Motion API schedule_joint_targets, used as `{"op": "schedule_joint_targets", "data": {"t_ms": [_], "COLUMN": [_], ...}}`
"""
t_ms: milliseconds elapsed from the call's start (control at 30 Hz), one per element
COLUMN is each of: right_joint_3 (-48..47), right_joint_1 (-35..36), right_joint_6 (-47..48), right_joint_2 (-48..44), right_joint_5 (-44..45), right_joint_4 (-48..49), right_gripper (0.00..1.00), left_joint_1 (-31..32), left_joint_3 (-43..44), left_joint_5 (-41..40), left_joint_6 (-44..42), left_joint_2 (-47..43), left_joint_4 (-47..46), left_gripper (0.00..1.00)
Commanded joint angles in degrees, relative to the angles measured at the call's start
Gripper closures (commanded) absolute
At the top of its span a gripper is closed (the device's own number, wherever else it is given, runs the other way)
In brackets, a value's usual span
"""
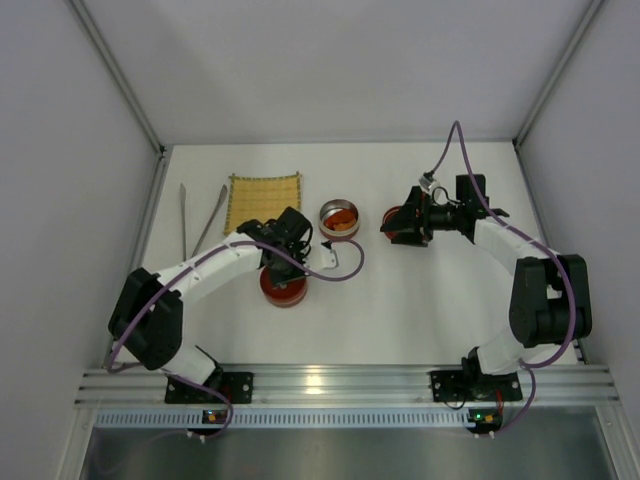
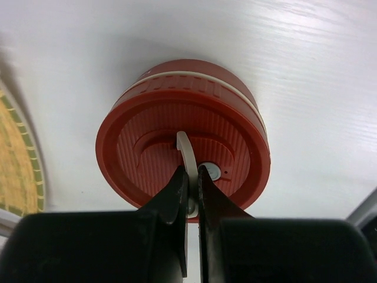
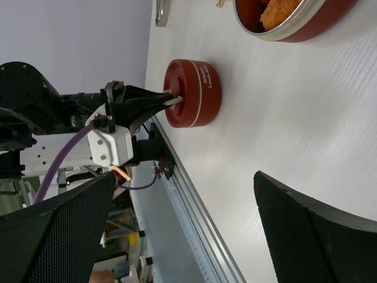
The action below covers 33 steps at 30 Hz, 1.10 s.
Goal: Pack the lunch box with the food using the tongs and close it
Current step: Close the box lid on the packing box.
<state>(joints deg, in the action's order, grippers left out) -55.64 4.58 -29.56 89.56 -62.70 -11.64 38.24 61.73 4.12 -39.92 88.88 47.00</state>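
Pinching lid handle (image 2: 185, 146), left tool (image 2: 191, 173) clamped

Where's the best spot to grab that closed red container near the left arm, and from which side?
By the whitish loop handle standing up at the centre of the ribbed top of the red container, from straight above, pinching across the thin loop. The round body looks too wide. The left claw is shut on it this way.
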Motion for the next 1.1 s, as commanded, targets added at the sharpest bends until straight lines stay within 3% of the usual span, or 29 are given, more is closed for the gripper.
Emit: {"op": "schedule_joint_targets", "data": {"t_ms": [0, 267, 567, 1067], "right_joint_3": [-2.7, -2.8, -2.8, -2.6], "right_joint_1": [-0.7, -0.7, -0.6, -0.6], "right_joint_6": [0.9, 0.7, 0.6, 0.9], "right_joint_2": [-0.2, -0.3, -0.4, -0.3], "right_joint_5": [-1.4, -1.4, -2.2, -3.0], "right_joint_4": [-0.7, -0.6, -0.6, -0.8], "right_gripper": [0.01, 0.01, 0.01, 0.01], "left_joint_1": [1.0, 1.7, 1.7, 1.4], "left_joint_3": [-8.1, -9.4, -4.1, 1.6], "left_joint_5": [10.0, 7.5, 7.0, 2.9], "left_joint_6": [-0.7, -2.6, -0.5, 0.3], "left_joint_2": [5.6, 3.3, 3.0, 0.1], "left_joint_4": [23.6, 25.0, 20.0, 15.4], "left_gripper": [1.0, 1.0, 0.96, 0.66]}}
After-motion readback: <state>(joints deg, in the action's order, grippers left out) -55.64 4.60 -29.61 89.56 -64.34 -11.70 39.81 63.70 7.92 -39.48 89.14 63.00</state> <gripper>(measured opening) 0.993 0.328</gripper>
